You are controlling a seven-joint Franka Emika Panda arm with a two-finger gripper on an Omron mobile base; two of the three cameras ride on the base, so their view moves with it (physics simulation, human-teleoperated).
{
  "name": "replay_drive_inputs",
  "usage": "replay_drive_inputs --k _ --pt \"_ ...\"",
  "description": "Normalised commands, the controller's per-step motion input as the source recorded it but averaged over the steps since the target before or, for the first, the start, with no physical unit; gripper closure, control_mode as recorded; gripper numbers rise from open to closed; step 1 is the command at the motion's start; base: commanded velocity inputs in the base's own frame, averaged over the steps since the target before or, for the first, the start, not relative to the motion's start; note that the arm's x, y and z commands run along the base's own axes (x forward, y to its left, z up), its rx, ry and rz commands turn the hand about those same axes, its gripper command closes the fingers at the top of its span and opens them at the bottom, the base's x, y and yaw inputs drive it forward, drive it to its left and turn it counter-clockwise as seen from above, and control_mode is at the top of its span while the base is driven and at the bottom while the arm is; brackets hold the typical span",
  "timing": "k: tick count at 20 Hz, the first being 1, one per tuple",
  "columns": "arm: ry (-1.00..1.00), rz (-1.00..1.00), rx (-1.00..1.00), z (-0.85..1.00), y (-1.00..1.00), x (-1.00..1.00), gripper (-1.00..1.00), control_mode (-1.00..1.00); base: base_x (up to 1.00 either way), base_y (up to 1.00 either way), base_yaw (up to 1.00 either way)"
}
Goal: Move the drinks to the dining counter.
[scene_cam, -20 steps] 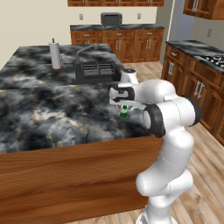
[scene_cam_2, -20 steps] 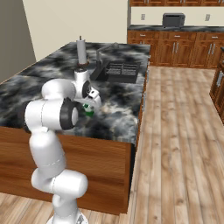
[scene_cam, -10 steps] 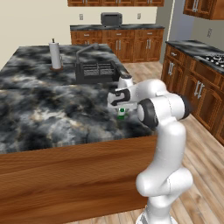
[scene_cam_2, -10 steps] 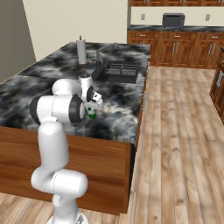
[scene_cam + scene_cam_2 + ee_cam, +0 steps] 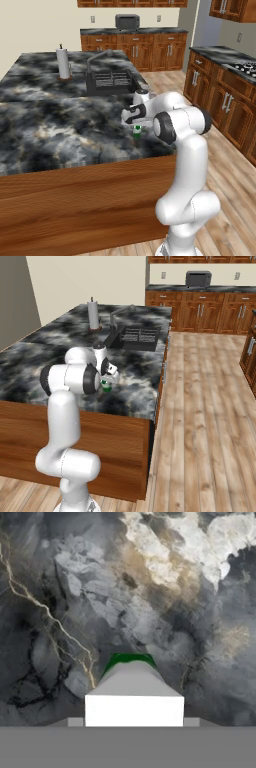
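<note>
Left base view: one carton shows at frame centre, its green mark, white middle and green base peeking below the gripper over the marbled desk; the top is hidden.

Right base view: one carton, left of centre, pinched by the gripper.

Hand view: one carton at bottom centre, cut off, desk behind.

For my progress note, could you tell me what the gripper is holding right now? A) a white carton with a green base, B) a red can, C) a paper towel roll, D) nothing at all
A: the gripper is shut on the white carton with a green base, held just above the marbled island top.
</note>
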Motion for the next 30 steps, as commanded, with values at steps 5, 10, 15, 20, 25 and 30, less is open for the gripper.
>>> replay_drive_inputs --k 5,10,15,20,25,30 --pt "-0.04 0.00 0.00 -0.16 0.00 0.12 -1.00 -1.00 0.00 0.00 0.00" --pt "0.00 0.00 0.00 0.00 0.00 0.00 -1.00 -1.00 0.00 0.00 0.00" --pt "0.00 0.00 0.00 0.16 0.00 0.00 -1.00 -1.00 0.00 0.00 0.00" --pt "-0.05 0.00 0.00 0.53 0.00 0.00 -1.00 -1.00 0.00 0.00 0.00" --pt "-0.21 0.00 0.00 0.76 -0.04 -0.21 -1.00 -1.00 0.00 0.00 0.00" --pt "-0.39 -0.02 0.00 0.57 -0.13 -0.96 -1.00 -1.00 0.00 0.00 0.00"
